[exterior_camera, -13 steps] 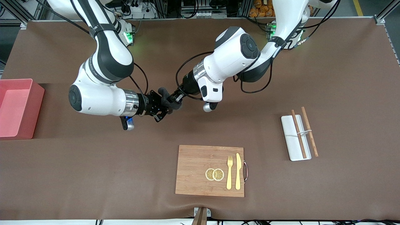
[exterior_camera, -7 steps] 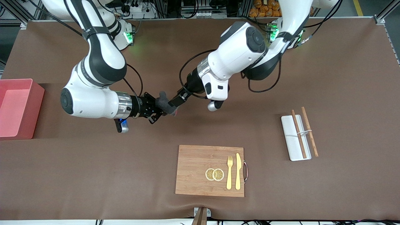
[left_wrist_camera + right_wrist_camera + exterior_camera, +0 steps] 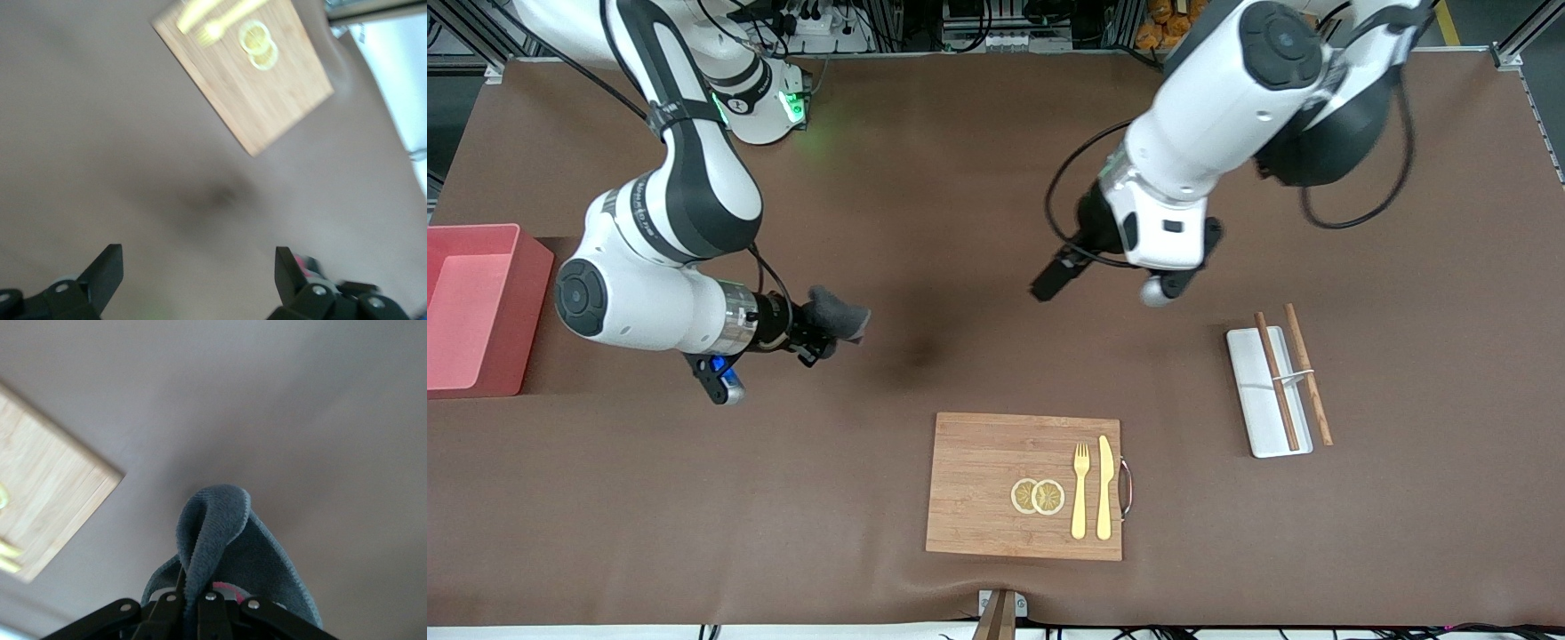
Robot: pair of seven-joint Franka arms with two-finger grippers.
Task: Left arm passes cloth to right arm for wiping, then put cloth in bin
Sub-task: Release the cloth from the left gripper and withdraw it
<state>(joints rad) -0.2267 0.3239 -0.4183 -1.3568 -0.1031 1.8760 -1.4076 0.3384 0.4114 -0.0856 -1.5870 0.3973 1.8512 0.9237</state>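
Cloth: one, clamped in right gripper; left gripper spread.

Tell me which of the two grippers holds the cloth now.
The right gripper, on the arm near the pink bin, is shut on the cloth. The left gripper is open and holds nothing.

The cloth, small, soft and dark grey with a pink edge, is bunched up and pinched in the closed fingers of the right gripper, held in the air over the bare brown desk. The bin, a pink rectangular box with smooth walls, sits at the right arm's end of the desk, well apart from the cloth.
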